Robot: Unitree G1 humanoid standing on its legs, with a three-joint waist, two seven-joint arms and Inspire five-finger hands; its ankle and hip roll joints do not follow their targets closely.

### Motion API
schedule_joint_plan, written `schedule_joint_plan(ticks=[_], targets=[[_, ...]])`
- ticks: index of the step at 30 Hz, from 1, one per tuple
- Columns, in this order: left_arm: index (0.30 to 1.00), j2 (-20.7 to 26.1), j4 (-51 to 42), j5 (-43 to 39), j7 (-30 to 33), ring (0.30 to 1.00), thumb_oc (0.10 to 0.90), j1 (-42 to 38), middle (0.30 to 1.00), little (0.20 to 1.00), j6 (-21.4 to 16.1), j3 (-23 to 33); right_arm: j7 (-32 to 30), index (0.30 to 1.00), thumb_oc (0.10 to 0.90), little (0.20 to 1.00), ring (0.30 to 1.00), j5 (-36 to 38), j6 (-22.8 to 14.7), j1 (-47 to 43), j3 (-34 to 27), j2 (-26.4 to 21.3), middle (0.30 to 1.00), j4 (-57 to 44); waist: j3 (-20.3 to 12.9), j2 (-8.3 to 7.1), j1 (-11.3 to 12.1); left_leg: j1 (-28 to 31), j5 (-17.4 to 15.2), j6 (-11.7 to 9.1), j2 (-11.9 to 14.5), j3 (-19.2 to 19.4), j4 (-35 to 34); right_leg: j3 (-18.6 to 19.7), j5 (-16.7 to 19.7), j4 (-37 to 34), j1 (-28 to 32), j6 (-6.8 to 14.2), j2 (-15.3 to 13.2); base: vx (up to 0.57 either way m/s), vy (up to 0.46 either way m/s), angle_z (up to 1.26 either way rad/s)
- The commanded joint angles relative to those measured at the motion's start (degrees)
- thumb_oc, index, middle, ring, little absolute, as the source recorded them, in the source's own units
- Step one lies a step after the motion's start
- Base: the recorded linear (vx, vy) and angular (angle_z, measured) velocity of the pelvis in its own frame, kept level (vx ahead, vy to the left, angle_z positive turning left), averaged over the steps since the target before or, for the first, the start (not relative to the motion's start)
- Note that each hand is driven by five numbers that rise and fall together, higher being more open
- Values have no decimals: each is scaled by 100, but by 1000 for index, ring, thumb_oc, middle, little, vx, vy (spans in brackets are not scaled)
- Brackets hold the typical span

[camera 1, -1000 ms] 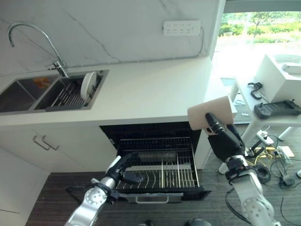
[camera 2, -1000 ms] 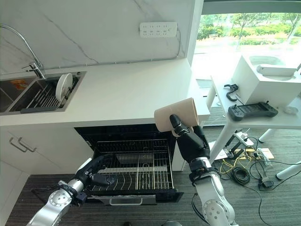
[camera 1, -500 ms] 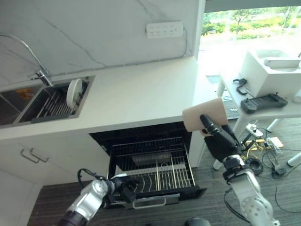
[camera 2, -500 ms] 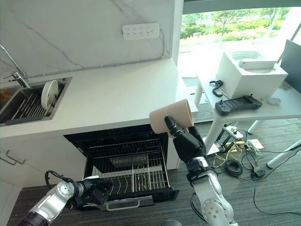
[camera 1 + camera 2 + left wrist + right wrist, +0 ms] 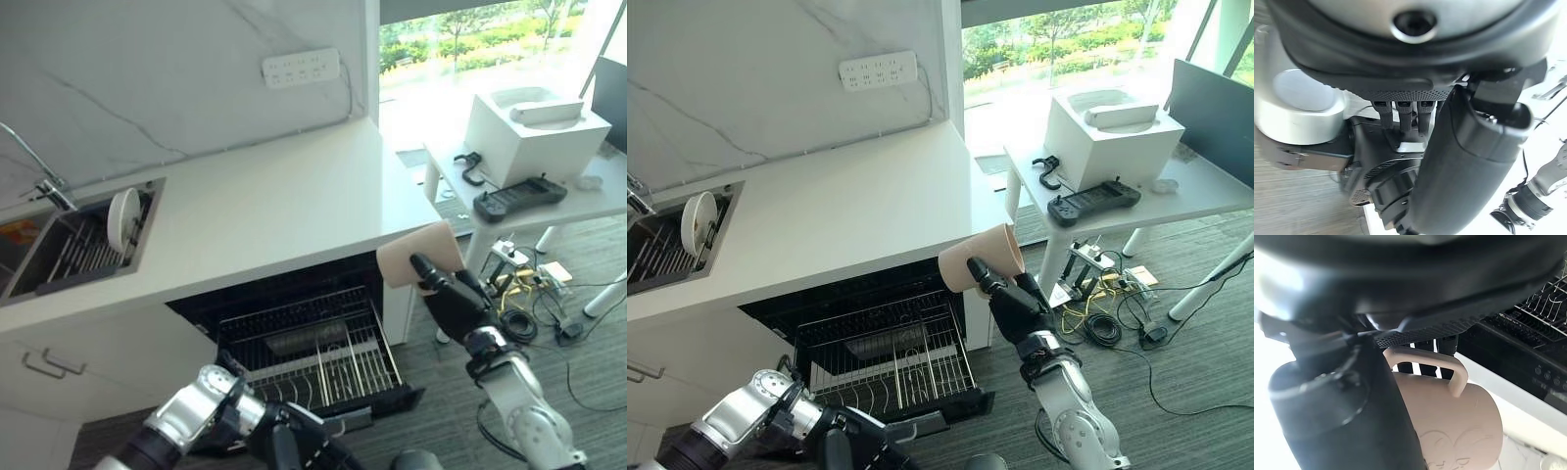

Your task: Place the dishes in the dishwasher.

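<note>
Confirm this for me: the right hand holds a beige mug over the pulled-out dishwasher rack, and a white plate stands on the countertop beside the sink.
Wrong on the plate. The white plate stands on edge inside the sink, on its rack, not on the countertop; the left eye view shows it. The rest holds: the right hand holds the beige mug near the pulled-out dishwasher rack.

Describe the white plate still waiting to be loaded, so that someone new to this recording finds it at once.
Start at the long white countertop and follow it to the robot's left end, where the sink is sunk in. A dark rack sits in the sink, and the white plate stands on edge in it. It is the rack's one round, white dish, far from the beige mug in the right hand.
</note>
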Motion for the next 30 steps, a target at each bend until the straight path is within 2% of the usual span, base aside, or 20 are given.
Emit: schedule_joint_plan(ticks=[1,2,4,6,8,9,10,11,12,13,14,15,17,18,20,24,25,30], targets=[[900,84,-436,-525,-1005,900,800,101,900,900,32,7,526,300,400,300,300,195,-355,-676,-266,87,300,-691,-110,-199,-77,-205,-781,-44,241,-243,730,97,134,-540,480,707,-219,0,0,0],[900,88,-431,-525,-962,900,800,109,900,900,17,18,529,300,400,300,300,184,-356,-671,-268,90,300,-685,-113,-199,-73,-206,-780,-43,240,-246,730,95,135,-540,481,706,-221,0,0,0],[900,105,-400,-716,-265,900,800,142,900,900,-71,111,512,300,400,300,300,67,-359,-645,-271,131,300,-671,-132,-201,-40,-216,-769,-45,231,-267,730,69,141,-540,480,703,-234,0,0,0],[900,78,-346,-1367,1277,900,800,187,900,900,-191,431,441,300,400,300,300,-60,-305,-560,-326,182,300,-756,-147,-208,38,-237,-748,-36,209,-321,730,15,145,-540,492,700,-252,-5,-1,3],[900,33,-268,-1883,1895,900,800,218,900,900,-304,731,402,300,400,300,300,-106,-243,-469,-404,206,300,-837,-157,-225,96,-247,-732,-37,202,-352,730,-29,151,-540,506,704,-272,-3,-7,16],[900,-8,-229,-2132,2011,900,800,266,900,900,-372,960,385,300,400,300,300,-121,-180,-403,-458,217,300,-884,-160,-236,129,-253,-723,-39,200,-367,730,-51,156,-540,511,703,-285,-3,-12,15],[900,-108,-181,-2573,2428,900,800,397,900,900,-630,1308,481,300,400,300,300,-158,-85,-320,-539,239,300,-887,-163,-253,180,-272,-704,-47,199,-384,730,-74,165,-540,510,696,-297,-2,-11,11],[900,-170,-173,-2760,2682,900,800,441,900,900,-748,1424,520,300,400,300,300,-186,-93,-289,-559,253,300,-887,-162,-263,204,-279,-695,-50,197,-393,730,-83,170,-540,509,694,-301,-3,-12,4],[900,-340,-116,-3105,3583,900,800,586,900,900,-1379,1812,571,300,400,300,300,-313,-167,-214,-584,305,300,-896,-151,-291,289,-299,-674,-56,190,-428,730,-133,169,-540,517,680,-321,-1,-7,8],[900,-363,-114,-3158,3728,900,800,603,900,900,-1485,1871,568,300,400,300,300,-329,-178,-209,-586,310,300,-897,-151,-296,295,-301,-672,-56,187,-434,730,-143,166,-540,522,679,-325,2,-8,13],[900,-471,-57,-3184,4275,900,800,631,900,900,-1954,2154,522,300,400,300,300,-403,-205,-199,-613,327,300,-925,-149,-328,354,-308,-663,-56,181,-461,730,-177,152,-540,537,673,-339,5,-8,24],[900,-482,-38,-3361,4426,900,800,638,900,900,-2203,2323,482,300,400,300,300,-428,-202,-204,-646,333,300,-940,-150,-348,389,-314,-658,-57,182,-475,730,-206,144,-540,546,668,-351,7,-12,21],[900,-713,-48,-3702,4622,900,800,646,900,900,-2264,2624,441,300,400,300,300,-524,-190,-224,-659,429,300,-933,-153,-387,458,-339,-637,-68,186,-502,730,-271,133,-540,558,654,-376,2,-16,11],[900,-817,5,-3713,4759,900,800,642,900,900,-2411,2745,451,300,400,300,300,-551,-183,-252,-668,472,300,-880,-154,-402,489,-349,-634,-75,190,-512,730,-305,128,-540,562,650,-391,2,-20,14],[900,-976,135,-3845,5377,900,800,492,900,900,-2779,2878,372,300,400,300,300,-608,-159,-380,-637,516,300,-891,-166,-444,533,-384,-613,-85,177,-577,730,-373,106,-540,577,629,-412,15,-22,19],[900,-1128,272,-3509,6040,900,800,474,900,900,-3262,2992,326,300,400,300,300,-975,-183,-412,-601,547,300,-917,-166,-472,575,-402,-602,-92,175,-608,730,-413,88,-540,592,614,-424,18,-8,8],[900,-1169,267,-3405,6189,900,800,483,900,900,-3282,2985,299,300,400,300,300,-1038,-148,-420,-610,541,300,-930,-158,-477,583,-407,-597,-93,175,-620,730,-417,81,-540,594,607,-422,21,-2,7],[900,-1319,473,-3032,6487,900,800,615,900,900,-2850,2891,327,300,400,300,300,-1396,6,-386,-641,492,300,-858,-123,-491,591,-411,-582,-97,190,-619,730,-428,74,-540,615,607,-410,55,-9,8]])
